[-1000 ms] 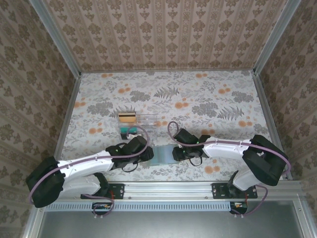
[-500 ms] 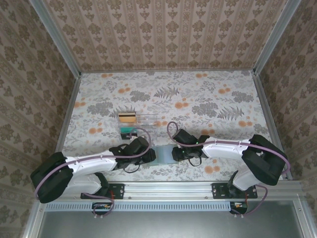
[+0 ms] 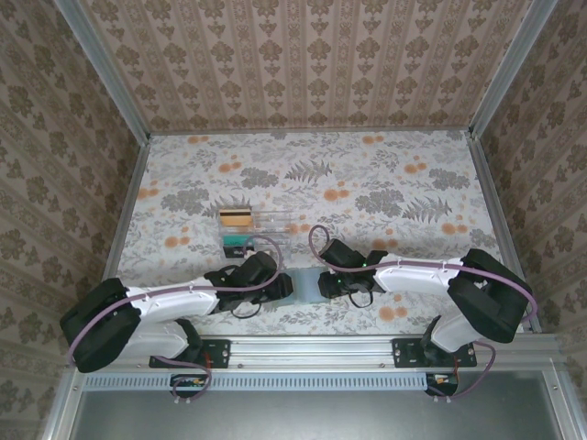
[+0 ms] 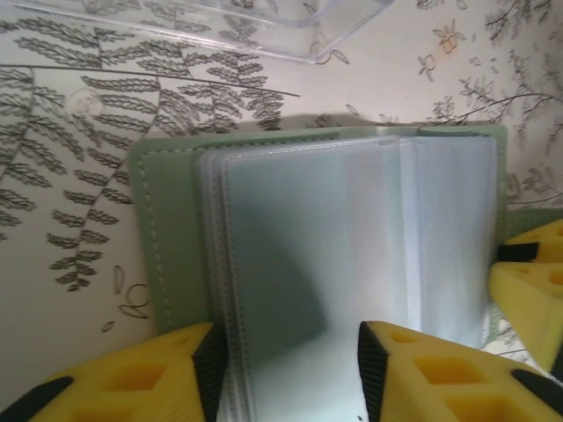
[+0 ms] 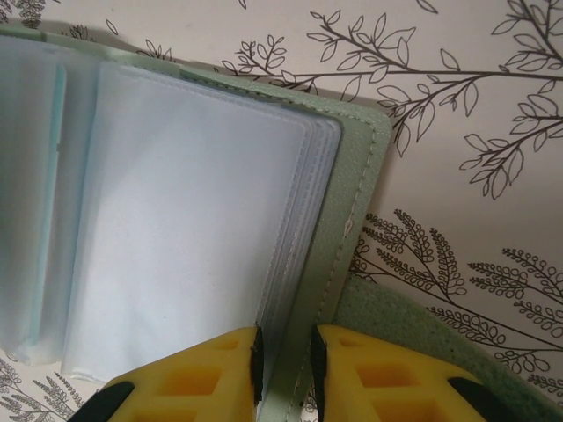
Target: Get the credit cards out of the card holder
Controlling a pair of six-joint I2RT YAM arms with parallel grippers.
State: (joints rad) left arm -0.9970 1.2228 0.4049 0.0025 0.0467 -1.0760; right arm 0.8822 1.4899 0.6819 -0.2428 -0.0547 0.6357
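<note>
**Top ext.** Card holder (image 3: pixel 303 282) lies open at 6 o'clock of the table (image 3: pixel 385 174), hard by the near rail (image 3: pixel 303 348). L gripper (image 3: pixel 278 291) is at its 9, R gripper (image 3: pixel 323 282) at its 3. Clear tray (image 3: pixel 271 220) sits at the holder's 11 with a tan card (image 3: pixel 236 216) in it. Teal credit card (image 3: pixel 237 242) is at the tray's near side; in or beside it, cannot tell. Room is wide toward 12 and 2, tight at 6.

**L wrist.** L gripper (image 4: pixel 290 369) has jaws apart, astride the clear sleeves (image 4: pixel 352 237), not pinching. Risk: closing here bunches several sleeves and gets no card, or drags the holder toward 9. R fingertip (image 4: pixel 528 290) is close at 3, so a rightward move invites a knock. Tray wall at 12 narrows the exit path.

**R wrist.** R gripper (image 5: pixel 283 369) has jaws nearly together, clamped on the holder's cover edge at 6. Risk: shallow bite on soft material, so it may slip if L pulls hard. Thin teal strip at 9 may be a card in a sleeve; cannot tell.
</note>
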